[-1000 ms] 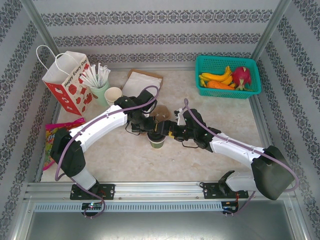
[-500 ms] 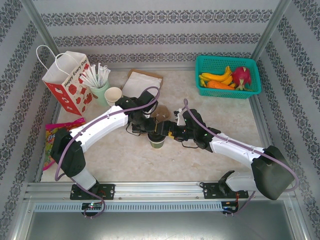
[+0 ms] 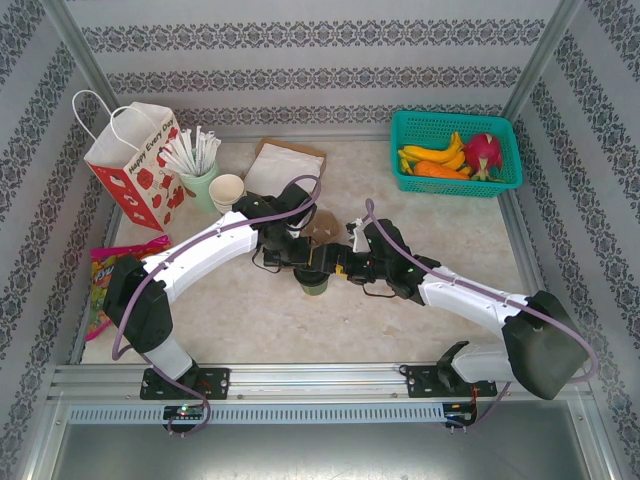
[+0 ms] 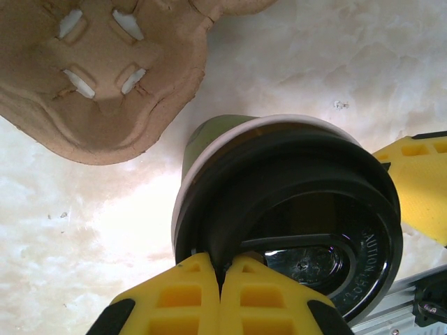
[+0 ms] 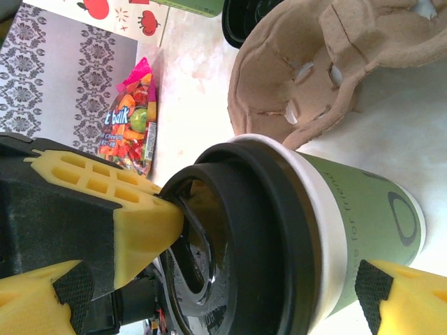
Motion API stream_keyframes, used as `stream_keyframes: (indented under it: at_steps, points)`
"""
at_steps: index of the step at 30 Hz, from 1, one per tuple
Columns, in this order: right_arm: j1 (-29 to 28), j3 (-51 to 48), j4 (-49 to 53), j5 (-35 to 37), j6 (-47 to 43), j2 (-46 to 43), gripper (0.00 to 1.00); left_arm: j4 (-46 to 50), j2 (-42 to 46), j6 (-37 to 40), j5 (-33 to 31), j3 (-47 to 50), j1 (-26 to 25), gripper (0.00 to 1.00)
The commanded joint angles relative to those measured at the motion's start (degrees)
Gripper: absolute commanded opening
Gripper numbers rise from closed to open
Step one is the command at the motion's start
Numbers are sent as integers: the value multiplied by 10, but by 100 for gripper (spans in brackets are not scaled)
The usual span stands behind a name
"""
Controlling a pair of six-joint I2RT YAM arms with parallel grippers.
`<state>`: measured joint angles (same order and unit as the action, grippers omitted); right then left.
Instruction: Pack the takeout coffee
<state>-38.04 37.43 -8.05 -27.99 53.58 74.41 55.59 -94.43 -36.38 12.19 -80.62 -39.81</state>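
The takeout coffee (image 3: pixel 315 287) stands upright mid-table, a green paper cup (image 5: pixel 370 209) under a black lid (image 4: pixel 300 188). My left gripper (image 4: pixel 222 269) is shut on the raised rim of that lid, its yellow fingertips pinched together; from above it (image 3: pixel 303 265) sits at the cup's far left. My right gripper (image 5: pixel 222 289) is open, rolled sideways, its fingers spread wide along the cup's height. One finger (image 5: pixel 391 300) lies by the cup's base, and it also appears beside the lid (image 4: pixel 419 181). From above, the right gripper (image 3: pixel 335 268) is at the cup's right.
A brown pulp cup carrier (image 3: pixel 322 228) lies just behind the cup. At back left are the red-and-white paper bag (image 3: pixel 135 165), a cup of straws (image 3: pixel 200 180) and stacked cups (image 3: pixel 226 190). A flat brown bag (image 3: pixel 285 165), a teal fruit basket (image 3: pixel 452 118) and a candy packet (image 3: pixel 105 270) lie around.
Both grippers have stayed in place at the cup. The left stays pinched on the lid rim throughout.
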Motion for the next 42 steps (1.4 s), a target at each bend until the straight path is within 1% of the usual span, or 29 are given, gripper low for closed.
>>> stream_keyframes:
  at_steps: [1, 6, 11, 19, 23, 31, 37, 42]
  points:
    - [-4, 15, 0, -14, -13, 9, 98, 10, -20, 11, -5, 14, -9, 0]
    - [-4, 13, -1, -12, -19, -3, 97, -6, -37, 14, -6, 34, -9, 0]
    - [0, 7, 3, -9, -20, -10, 96, -5, -43, 17, -14, 32, -9, 0]
    - [6, 15, 3, -10, -28, -12, 96, 59, -44, 31, -30, -57, -9, 0]
    - [6, 13, 5, -10, -26, -12, 96, 73, -47, 32, -36, -68, -9, 0]
    - [6, 8, 7, -8, -26, -15, 97, 62, -48, 25, -17, -61, -9, 0]
    - [7, 7, 7, -14, -24, -10, 95, 19, -57, 19, 5, -24, -9, 0]
    - [23, -7, 15, -10, -20, -38, 93, 2, -71, 18, 5, 7, -9, 0]
